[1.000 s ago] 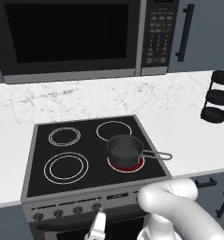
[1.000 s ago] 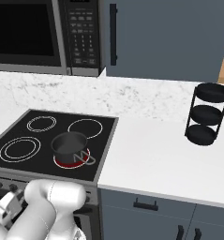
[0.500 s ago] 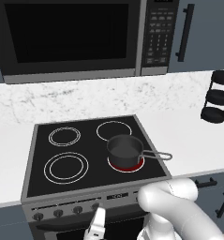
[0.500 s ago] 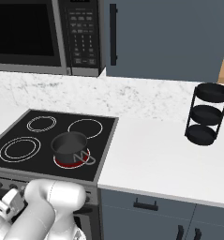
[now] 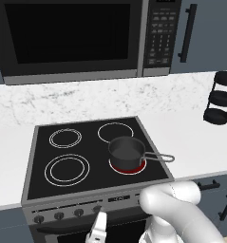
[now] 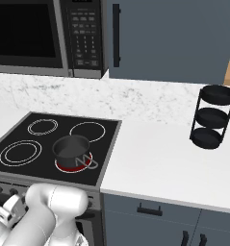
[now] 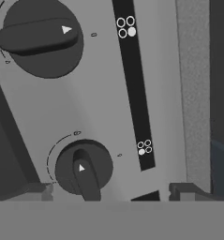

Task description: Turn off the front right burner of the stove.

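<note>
Gripper (image 5: 97, 229) hangs low in front of the stove (image 5: 39, 161), just under the grey front panel with its row of dark knobs. In the hand view its two dark fingertips (image 7: 33, 191) stand wide apart at the bottom, one at each side, and nothing is held between them. Between the fingertips — a little toward the left one — sits a round knob (image 7: 84, 167) with its bar pointing down toward the gripper; whether a tip touches it I cannot tell. A second, larger-looking knob (image 7: 42, 36) lies farther out from the gripper, its bar set crosswise. A black strip (image 7: 135, 84) with small burner-position marks runs along the panel beside both knobs.

Up on the cooktop, beyond and to the right of the gripper, the front right burner (image 5: 128, 165) glows red — a dark saucepan (image 5: 127, 151) stands on it, handle pointing right.
</note>
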Robot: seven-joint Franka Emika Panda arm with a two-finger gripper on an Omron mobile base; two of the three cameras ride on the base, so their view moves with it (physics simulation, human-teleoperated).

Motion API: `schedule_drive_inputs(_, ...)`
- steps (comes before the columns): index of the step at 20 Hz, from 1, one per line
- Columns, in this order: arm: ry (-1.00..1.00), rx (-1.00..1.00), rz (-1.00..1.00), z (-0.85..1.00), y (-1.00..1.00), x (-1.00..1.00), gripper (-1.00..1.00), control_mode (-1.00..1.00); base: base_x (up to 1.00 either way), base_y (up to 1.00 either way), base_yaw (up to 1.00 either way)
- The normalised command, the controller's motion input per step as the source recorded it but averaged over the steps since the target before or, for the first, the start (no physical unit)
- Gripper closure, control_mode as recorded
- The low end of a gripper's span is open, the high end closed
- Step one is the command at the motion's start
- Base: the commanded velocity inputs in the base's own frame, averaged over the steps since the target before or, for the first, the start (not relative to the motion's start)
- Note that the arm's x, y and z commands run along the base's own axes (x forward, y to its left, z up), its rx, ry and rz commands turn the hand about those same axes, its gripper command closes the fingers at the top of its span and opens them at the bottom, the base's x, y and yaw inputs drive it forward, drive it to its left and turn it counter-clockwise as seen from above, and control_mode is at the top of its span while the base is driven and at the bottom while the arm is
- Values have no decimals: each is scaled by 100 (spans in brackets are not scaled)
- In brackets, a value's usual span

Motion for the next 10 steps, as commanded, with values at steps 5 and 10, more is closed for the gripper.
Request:
schedule_drive_inputs(5,0,0,0,0,1,0,-100,-100,0,0,0)
schedule_drive_inputs(10,0,0,-2,0,4,25,-100,-100,0,0,0)
